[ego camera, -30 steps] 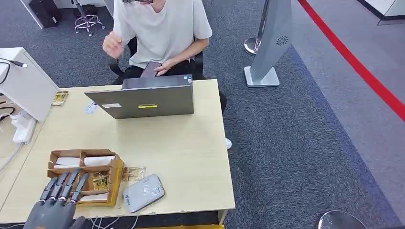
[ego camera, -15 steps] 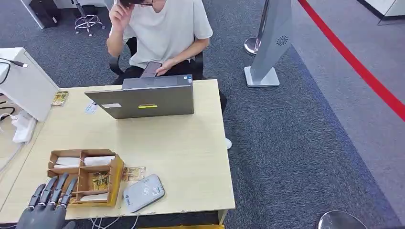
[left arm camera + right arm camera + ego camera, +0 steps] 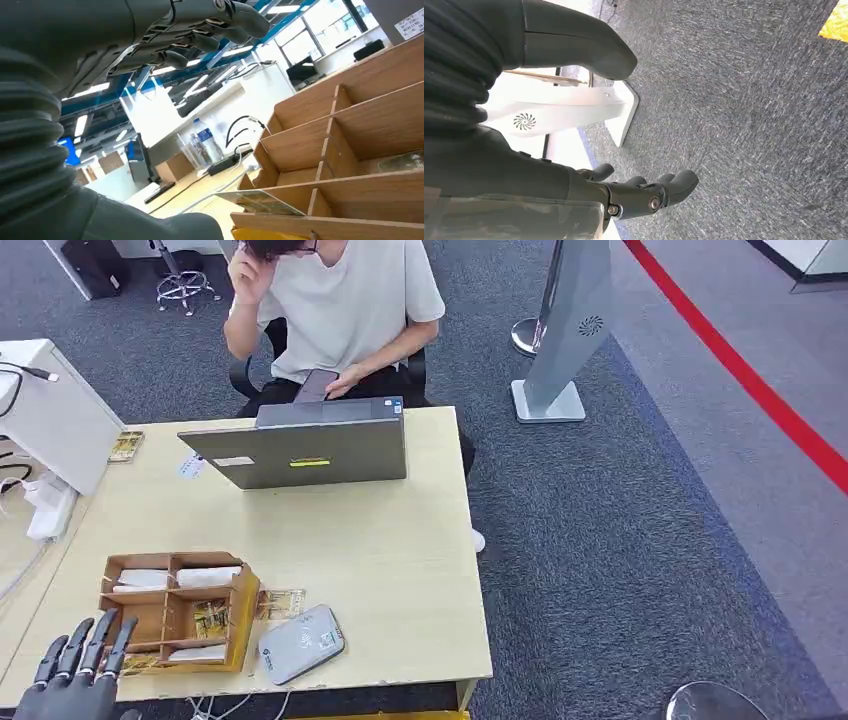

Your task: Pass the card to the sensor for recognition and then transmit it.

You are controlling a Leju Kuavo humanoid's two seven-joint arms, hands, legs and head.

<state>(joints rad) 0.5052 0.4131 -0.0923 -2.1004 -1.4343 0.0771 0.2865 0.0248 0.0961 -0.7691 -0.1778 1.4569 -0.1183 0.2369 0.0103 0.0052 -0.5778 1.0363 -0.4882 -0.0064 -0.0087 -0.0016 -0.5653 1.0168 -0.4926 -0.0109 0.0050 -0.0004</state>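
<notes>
A yellow patterned card (image 3: 278,603) lay on the pale wooden counter (image 3: 400,570), between the brown compartmented wooden box (image 3: 178,610) and the grey rounded sensor pad (image 3: 300,643). The left hand (image 3: 75,680) hovered just beside the box, fingers apart and empty. The right hand (image 3: 644,192) hung over grey carpet (image 3: 749,125), fingers loosely apart, holding nothing.

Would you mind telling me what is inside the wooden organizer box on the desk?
The wooden organizer box holds white cards in its far compartments and a yellowish patterned card nearer the reader. Its walls hide part of the near compartments, so anything else there cannot be seen.
</notes>
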